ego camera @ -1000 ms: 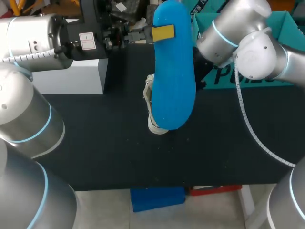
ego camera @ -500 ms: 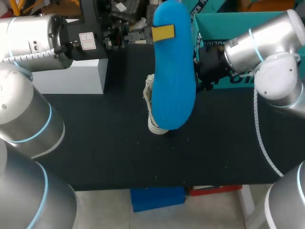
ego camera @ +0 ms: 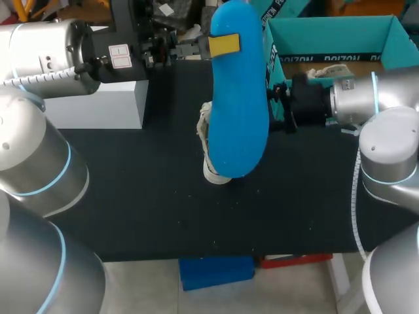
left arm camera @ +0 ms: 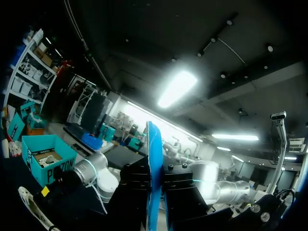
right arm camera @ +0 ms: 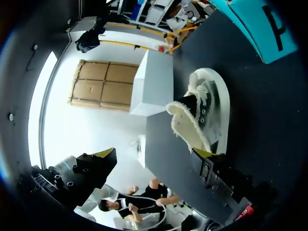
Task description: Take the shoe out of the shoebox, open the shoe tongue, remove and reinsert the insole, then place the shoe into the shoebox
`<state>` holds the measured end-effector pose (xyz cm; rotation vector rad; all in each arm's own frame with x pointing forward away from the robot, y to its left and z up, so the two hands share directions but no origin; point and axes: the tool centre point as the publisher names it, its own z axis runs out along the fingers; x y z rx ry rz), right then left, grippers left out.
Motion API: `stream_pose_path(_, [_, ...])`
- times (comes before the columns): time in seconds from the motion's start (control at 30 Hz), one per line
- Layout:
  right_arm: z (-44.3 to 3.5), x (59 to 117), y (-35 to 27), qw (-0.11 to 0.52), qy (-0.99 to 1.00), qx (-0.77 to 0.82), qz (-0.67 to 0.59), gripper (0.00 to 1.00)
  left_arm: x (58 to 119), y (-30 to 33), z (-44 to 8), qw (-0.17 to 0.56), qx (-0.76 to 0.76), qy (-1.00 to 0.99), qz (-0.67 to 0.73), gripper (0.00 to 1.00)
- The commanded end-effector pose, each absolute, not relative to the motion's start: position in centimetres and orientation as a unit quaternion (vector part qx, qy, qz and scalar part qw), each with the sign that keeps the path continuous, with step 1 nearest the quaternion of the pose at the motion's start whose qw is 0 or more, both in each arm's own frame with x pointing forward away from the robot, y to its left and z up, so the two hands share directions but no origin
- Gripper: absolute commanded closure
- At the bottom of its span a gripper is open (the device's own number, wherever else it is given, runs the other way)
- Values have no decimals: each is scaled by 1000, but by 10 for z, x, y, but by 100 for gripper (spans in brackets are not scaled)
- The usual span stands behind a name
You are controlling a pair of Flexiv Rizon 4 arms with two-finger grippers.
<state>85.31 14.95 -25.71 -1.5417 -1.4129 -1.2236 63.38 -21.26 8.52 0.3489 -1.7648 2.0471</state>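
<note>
While left claw point(ego camera: 222, 44) grips insole point(ego camera: 239, 111) — shoe point(ego camera: 207, 134) lies beneath.

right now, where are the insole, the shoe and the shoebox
insole point(ego camera: 239, 111), head view, middle of its blue face
shoe point(right arm camera: 188, 121), right wrist view, on its opened tongue
shoebox point(ego camera: 327, 34), head view, inside of its far wall

Bright blue insole point(ego camera: 239, 98), black left gripper point(ego camera: 219, 44) with yellow tips, cream-white shoe point(ego camera: 208, 147) with pale fleecy lining, teal shoebox point(ego camera: 327, 29) with a black band and black lettering, black table point(ego camera: 150, 209), white block point(ego camera: 98, 104), silver arms point(ego camera: 39, 163) ringed in light blue
</note>
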Motion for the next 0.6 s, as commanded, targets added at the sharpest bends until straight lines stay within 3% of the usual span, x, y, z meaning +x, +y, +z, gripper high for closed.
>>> stream_pose_path(0.03, [-259, 849, 148, 381, -519, -565, -516, 0, 633, -213, 85, 206, 127, -635, 734, 100])
stream_pose_path(0.33, [-257, 849, 149, 374, -517, -568, -519, 0, 637, -218, 89, 197, 108, -623, 749, 100])
stream_pose_path(0.6, [-257, 849, 149, 374, -517, -568, -519, 0, 655, -243, 59, 115, -5, -615, 780, 100])
